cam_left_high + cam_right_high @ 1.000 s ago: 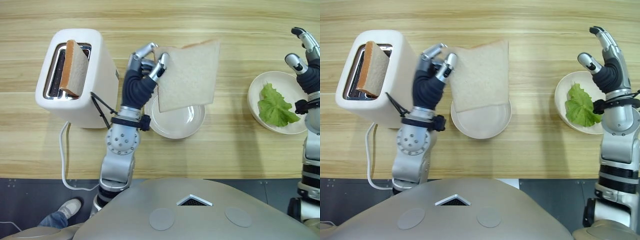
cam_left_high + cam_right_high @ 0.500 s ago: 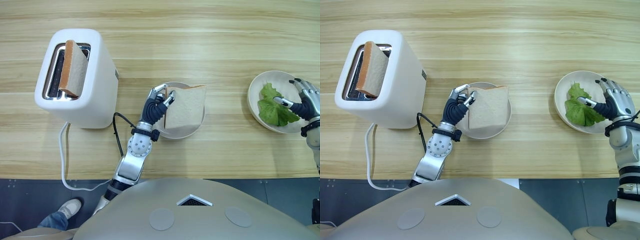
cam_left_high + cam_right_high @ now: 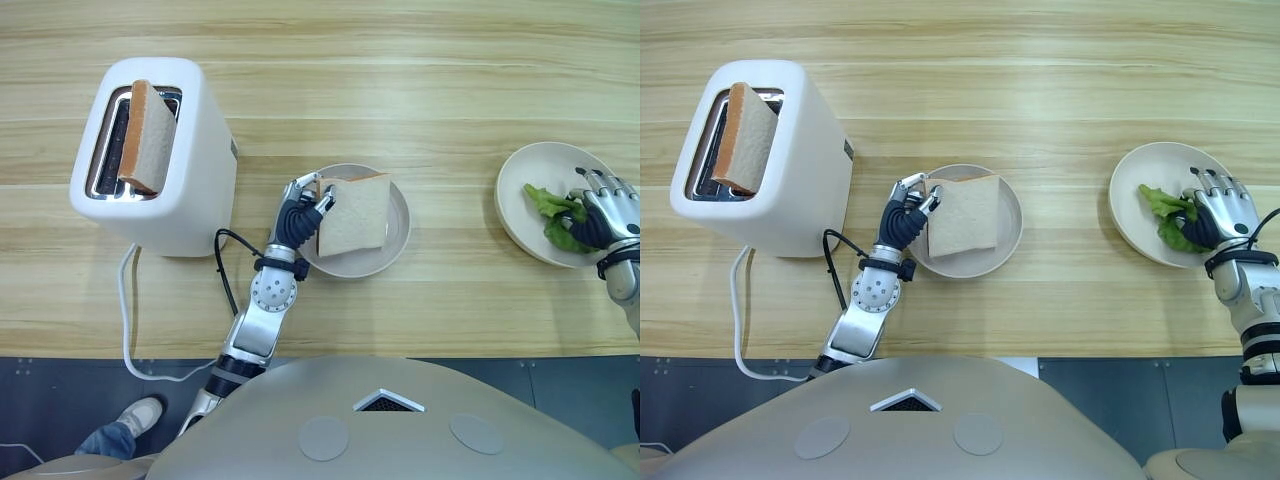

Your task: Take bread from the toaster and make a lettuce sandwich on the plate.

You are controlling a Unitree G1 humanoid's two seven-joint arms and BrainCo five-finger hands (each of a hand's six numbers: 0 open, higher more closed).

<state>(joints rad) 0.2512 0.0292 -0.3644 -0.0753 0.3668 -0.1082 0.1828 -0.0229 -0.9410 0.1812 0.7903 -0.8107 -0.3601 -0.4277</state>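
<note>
L hand (image 3: 303,205) sits at 9 o'clock of the center plate (image 3: 385,262), fingers pinched on the left edge of a bread slice (image 3: 355,212). Slice lies nearly flat on the plate, its grasped edge a bit raised. Toaster (image 3: 195,150) stands at approx. 10 o'clock from the plate w/ a 2nd slice (image 3: 150,135) sticking up from a slot; its cord (image 3: 128,320) trails toward 6 o'clock. At 3 o'clock, well apart on the table (image 3: 400,80), a side plate (image 3: 520,190) holds lettuce (image 3: 545,200). R hand (image 3: 605,210) rests on it, fingers curled down over the leaf's 3 o'clock part, gripping it.
</note>
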